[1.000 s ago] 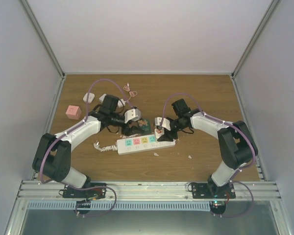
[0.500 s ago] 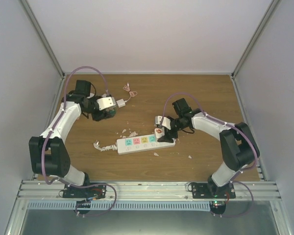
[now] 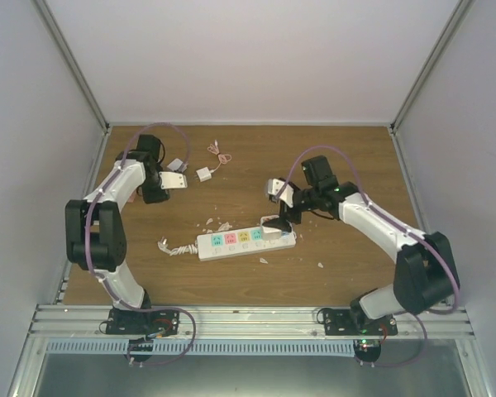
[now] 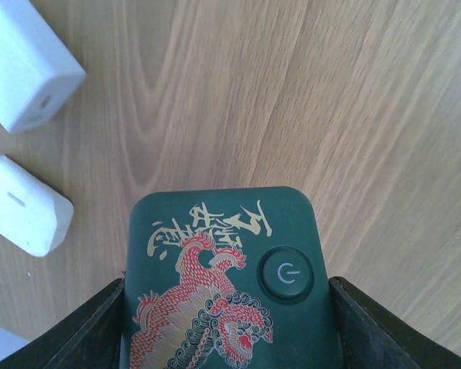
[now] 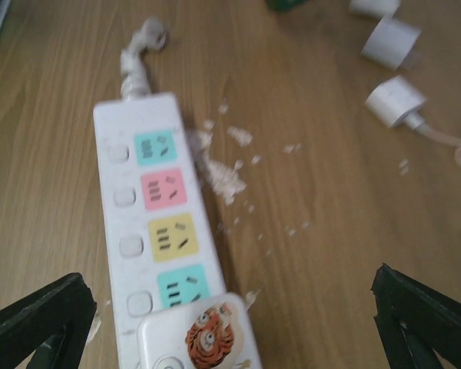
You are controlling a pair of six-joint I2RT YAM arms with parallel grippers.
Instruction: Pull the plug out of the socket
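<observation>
The left claw (image 4: 230, 334) grips a dark green dragon-print plug (image 4: 223, 261) above the wood surface (image 4: 346, 115), two white chargers (image 4: 23, 65) just ahead of it. The right claw (image 5: 230, 323) hangs spread wide over the socket (image 5: 142, 192), which lies well apart from the left claw, a white tiger-print adapter (image 5: 203, 334) seated in its near end

Robotics lab test cell. Wood-grain tabletop (image 3: 347, 157) boxed on three sides by plain white panels (image 3: 248, 58), framed with aluminium posts (image 3: 71, 59). Slotted aluminium rail (image 3: 248, 314) runs along the near edge; left arm (image 3: 91, 236) and right arm (image 3: 372, 223) are bolted to it. Purple cabling (image 3: 193, 329) loops off the bases. Loose props lie on the wood: socket (image 3: 246, 240), white chargers (image 4: 27, 65), white crumbs (image 5: 223, 173). Even, flat lighting.
</observation>
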